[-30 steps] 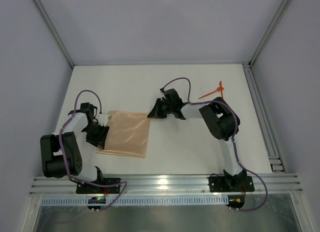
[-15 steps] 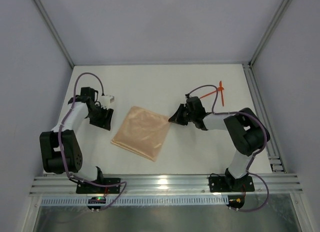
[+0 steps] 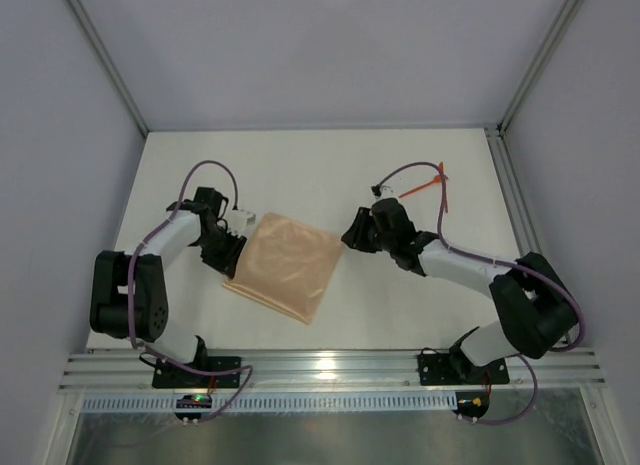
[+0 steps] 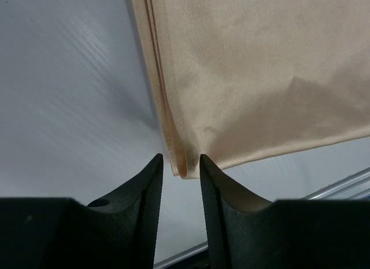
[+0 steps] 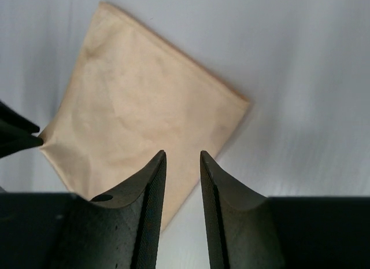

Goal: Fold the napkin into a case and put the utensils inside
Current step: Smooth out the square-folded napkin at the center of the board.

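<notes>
**Top view.** The napkin (image 3: 285, 268) lies folded into a skewed four-sided pad. It sits left of the middle of the bench (image 3: 300, 165), nearer the near edge than the far one. My left claw (image 3: 233, 245) sits at its left corner. My right claw (image 3: 349, 233) is just beside its right corner, and this view does not show whether they touch. The utensils (image 3: 432, 185) lie crossed by the right edge towards the far corner, well apart from the cloth.

**Left wrist.** My jaws are narrowly spread and straddle one corner of the napkin (image 4: 260, 66), where stacked layers show along the edge. The gap looks wider than the cloth, so I judge the corner is not clamped. For a good grasp I should take every layer in one bite. I should also seat the corner well between the fingers (image 4: 151, 182) before lifting, since a shallow pinch would likely let the fold peel open.

**Right wrist.** My jaws are spread with nothing between them, and the napkin (image 5: 139, 107) lies flat below and beyond. I judge the case is not yet formed. This claw would serve best by taking or pinning the opposite corner. The next fold then needs to travel low, land with its edges square, and leave one side open as a mouth for the utensils.
</notes>
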### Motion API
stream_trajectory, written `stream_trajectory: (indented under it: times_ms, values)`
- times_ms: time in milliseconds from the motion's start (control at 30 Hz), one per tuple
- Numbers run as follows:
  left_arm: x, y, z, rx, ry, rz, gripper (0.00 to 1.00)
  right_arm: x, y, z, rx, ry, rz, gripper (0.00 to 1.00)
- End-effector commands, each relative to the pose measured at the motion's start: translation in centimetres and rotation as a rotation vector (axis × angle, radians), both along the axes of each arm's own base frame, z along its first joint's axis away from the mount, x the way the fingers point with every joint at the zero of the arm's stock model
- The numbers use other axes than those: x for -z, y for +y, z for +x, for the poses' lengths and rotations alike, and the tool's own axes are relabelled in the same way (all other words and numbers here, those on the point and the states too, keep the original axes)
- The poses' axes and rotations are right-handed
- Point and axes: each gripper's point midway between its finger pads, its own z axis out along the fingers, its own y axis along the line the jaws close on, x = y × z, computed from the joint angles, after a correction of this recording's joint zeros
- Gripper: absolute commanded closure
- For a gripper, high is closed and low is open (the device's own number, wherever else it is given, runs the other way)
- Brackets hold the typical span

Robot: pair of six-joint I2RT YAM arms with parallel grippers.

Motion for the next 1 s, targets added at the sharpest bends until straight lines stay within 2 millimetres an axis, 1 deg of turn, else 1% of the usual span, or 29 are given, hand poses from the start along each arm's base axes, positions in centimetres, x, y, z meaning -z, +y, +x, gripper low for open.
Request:
stream_trajectory:
  times_ms: [0, 33, 67, 133, 167, 200, 267, 300, 333, 367, 400, 433, 533, 600, 667, 700, 733, 800, 833, 900, 967]
  values:
    - [0.9, 0.7, -0.3, 0.006, 0.015, 0.048, 0.67, -2.7, 2.2, -1.1, -0.079, -0.155, -0.131, 0.66]
    - [1.0, 0.8, -0.6, 0.011, 0.023, 0.052, 0.70, -3.2, 4.0, -1.7, -0.141, -0.175, -0.119, 0.66]
    - [1.0, 0.7, -0.7, 0.016, 0.025, 0.045, 0.72, -3.1, 6.1, -3.5, -0.230, -0.185, -0.115, 0.66]
    - [1.0, 0.7, -0.8, 0.020, 0.027, 0.043, 0.76, -2.6, 8.6, -4.8, -0.318, -0.187, -0.076, 0.66]
    - [1.0, 0.6, -0.9, 0.020, 0.028, 0.037, 0.79, -2.5, 10.1, -6.3, -0.400, -0.168, -0.033, 0.67]
    - [1.0, 0.5, -0.9, 0.024, 0.031, 0.036, 0.84, -2.2, 11.2, -7.6, -0.448, -0.158, -0.017, 0.69]
    - [1.0, 0.5, -1.0, 0.029, 0.034, 0.032, 0.89, -1.2, 12.9, -9.0, -0.519, -0.137, -0.002, 0.72]
    - [1.0, 0.5, -1.1, 0.030, 0.040, 0.030, 0.93, -0.8, 13.6, -10.0, -0.551, -0.124, 0.003, 0.74]
    - [1.0, 0.5, -1.2, 0.034, 0.043, 0.029, 0.96, -0.8, 14.3, -10.5, -0.570, -0.120, 0.017, 0.78]
    - [0.9, 0.5, -1.3, 0.043, 0.044, 0.030, 0.99, 0.0, 14.8, -11.4, -0.611, -0.095, 0.023, 0.80]
    - [0.9, 0.6, -1.6, 0.043, 0.053, 0.031, 1.00, 0.4, 15.3, -12.4, -0.641, -0.079, 0.025, 0.82]
    - [0.6, 0.6, -1.6, 0.045, 0.046, 0.034, 1.00, 0.7, 15.7, -12.9, -0.660, -0.068, 0.027, 0.88]
    - [0.1, 1.0, -1.7, 0.057, 0.029, 0.049, 1.00, 2.1, 16.1, -14.8, -0.708, -0.015, 0.028, 0.96]
    - [0.1, 1.3, -1.8, 0.064, 0.024, 0.065, 1.00, 3.2, 16.0, -15.7, -0.729, 0.021, 0.023, 0.97]
    - [0.6, 2.1, -1.9, 0.067, 0.025, 0.107, 1.00, 4.3, 15.5, -16.5, -0.738, 0.064, 0.006, 0.97]
    - [0.9, 2.4, -2.0, 0.069, 0.027, 0.127, 1.00, 5.1, 15.2, -16.7, -0.737, 0.089, -0.008, 0.97]
    - [1.6, 3.0, -2.0, 0.067, 0.032, 0.161, 1.00, 6.1, 14.4, -17.0, -0.720, 0.126, -0.035, 0.97]
    - [2.5, 3.6, -2.2, 0.073, 0.042, 0.194, 1.00, 7.2, 13.4, -17.2, -0.697, 0.159, -0.071, 0.97]
    - [3.1, 3.8, -2.2, 0.074, 0.044, 0.205, 1.00, 8.0, 12.5, -17.4, -0.676, 0.180, -0.095, 0.97]
    - [4.2, 4.0, -2.8, 0.076, 0.077, 0.211, 1.00, 8.6, 11.6, -17.6, -0.654, 0.195, -0.116, 0.97]
    - [5.1, 3.9, -2.9, 0.086, 0.096, 0.210, 1.00, 8.9, 11.2, -17.5, -0.647, 0.198, -0.133, 0.97]
